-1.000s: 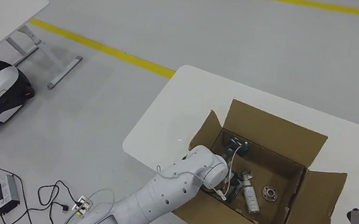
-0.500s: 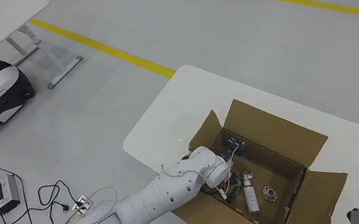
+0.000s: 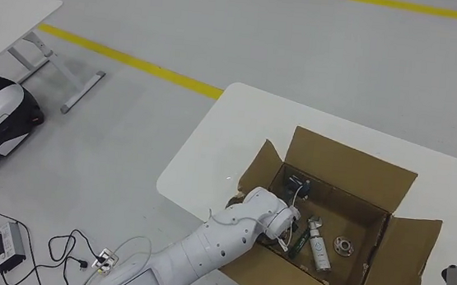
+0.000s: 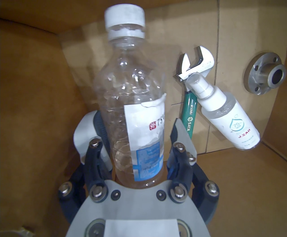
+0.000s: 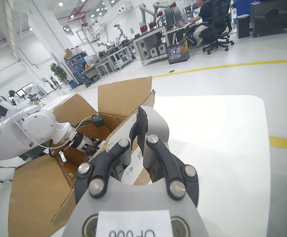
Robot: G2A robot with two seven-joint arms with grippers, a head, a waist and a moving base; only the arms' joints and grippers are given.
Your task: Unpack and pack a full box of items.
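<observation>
right now the left gripper [image 4: 134, 125] is down inside the cardboard box [image 3: 350, 167], fingers apart w/ the clear plastic bottle [image 4: 132, 89] btwn them. one finger looks to be touching the bottle wall, the other has a thin gap, so i'd call it straddled, not clamped. the bottle is near a corner of the box, white cap pointing away from the wrist, a bit of liquid in its base. just beside it are a green-handled wrench [image 4: 190, 107], w/ a small white spray bottle [image 4: 226, 116] lying across it, and a metal flange [image 4: 265, 74] further off.

risks, as i judge them: the bottle is thin and mostly empty, so a hard squeeze prob crumples it and it slips out. the grip is low on the body, so it may tip on the lift. the wrist sits close to the box wall and could snag a flap.

the left wrist view gives finger contact and the neighbours. the top view gives the box's spot on the white table [image 3: 229, 134] and its open flaps. the right gripper [image 5: 141, 125] hangs outside the box over the table, fingers together, empty.
</observation>
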